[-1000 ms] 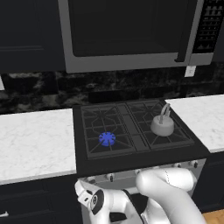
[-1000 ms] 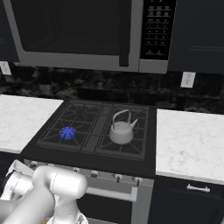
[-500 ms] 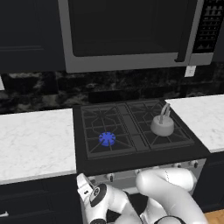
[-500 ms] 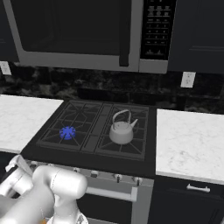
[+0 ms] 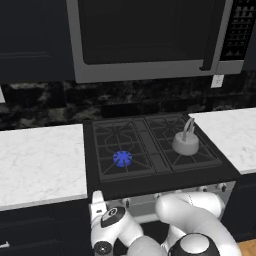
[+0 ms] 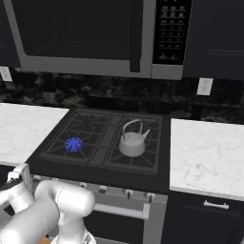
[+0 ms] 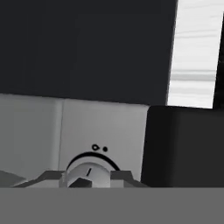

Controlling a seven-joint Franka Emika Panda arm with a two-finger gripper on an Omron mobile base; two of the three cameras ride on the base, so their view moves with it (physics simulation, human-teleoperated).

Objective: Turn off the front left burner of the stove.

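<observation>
Gripper (image 7: 89,180) has crept closer, tips open either side of the knob (image 7: 88,174); burner (image 5: 122,158) still glows blue, so no turn yet.

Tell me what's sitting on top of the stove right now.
A silver kettle stands on the stove's front right grate. The front left burner glows blue with nothing on it. The burner under the kettle is hidden.
</observation>
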